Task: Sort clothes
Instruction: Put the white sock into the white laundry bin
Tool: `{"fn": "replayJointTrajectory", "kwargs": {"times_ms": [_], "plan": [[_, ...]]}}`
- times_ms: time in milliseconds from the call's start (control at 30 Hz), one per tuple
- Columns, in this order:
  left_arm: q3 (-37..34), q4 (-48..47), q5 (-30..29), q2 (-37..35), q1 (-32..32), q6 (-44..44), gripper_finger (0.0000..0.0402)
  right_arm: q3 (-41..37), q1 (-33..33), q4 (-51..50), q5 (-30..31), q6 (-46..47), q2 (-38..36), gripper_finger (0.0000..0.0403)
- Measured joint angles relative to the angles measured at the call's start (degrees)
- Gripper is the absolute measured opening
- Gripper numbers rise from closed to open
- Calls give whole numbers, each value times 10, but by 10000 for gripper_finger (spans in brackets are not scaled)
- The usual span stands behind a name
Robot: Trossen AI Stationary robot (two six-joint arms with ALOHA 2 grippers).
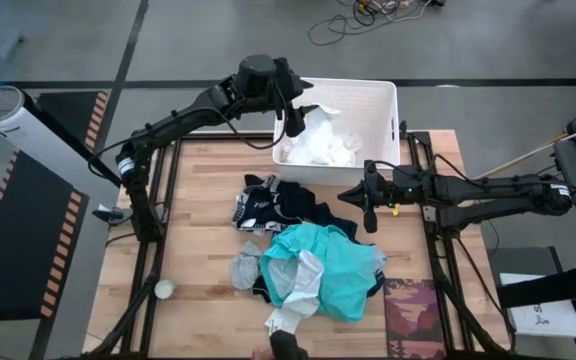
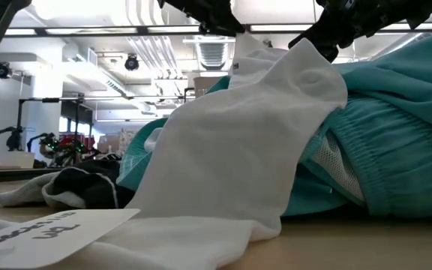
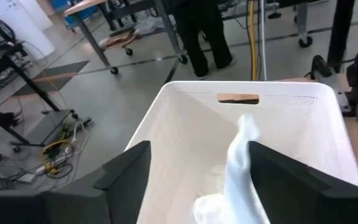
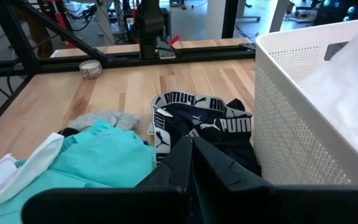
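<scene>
Left gripper (image 3: 194,171) spread over white basket (image 1: 373,95), white garment (image 1: 318,148) draped inside. Right gripper (image 1: 370,210) pressed together at 3 o'clock of pile. Teal garment (image 1: 333,265) soft, light, floppy; best pinched at a bunched fold.

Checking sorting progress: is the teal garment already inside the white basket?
No, the teal garment lies on the table, outside the white basket.

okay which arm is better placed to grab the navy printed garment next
Right. The right hand hangs beside the navy garment, while the left hand is over the white basket with the white garment.
</scene>
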Motion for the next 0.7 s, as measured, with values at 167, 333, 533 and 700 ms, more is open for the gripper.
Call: {"fn": "replayJointTrajectory", "kwargs": {"times_ms": [167, 333, 533, 700], "plan": [[0, 1, -5, -5, 0, 7, 257, 0, 0, 1, 0, 0, 0, 0], [0, -13, -6, -10, 0, 19, 249, 0, 0, 1, 0, 0, 0, 0], [0, -135, 71, -46, -3, 73, 218, 0, 0, -4, -1, 0, 0, 0], [-1, -258, 273, -69, -14, 79, 170, 0, 0, -5, -1, -10, 0, 0]]}}
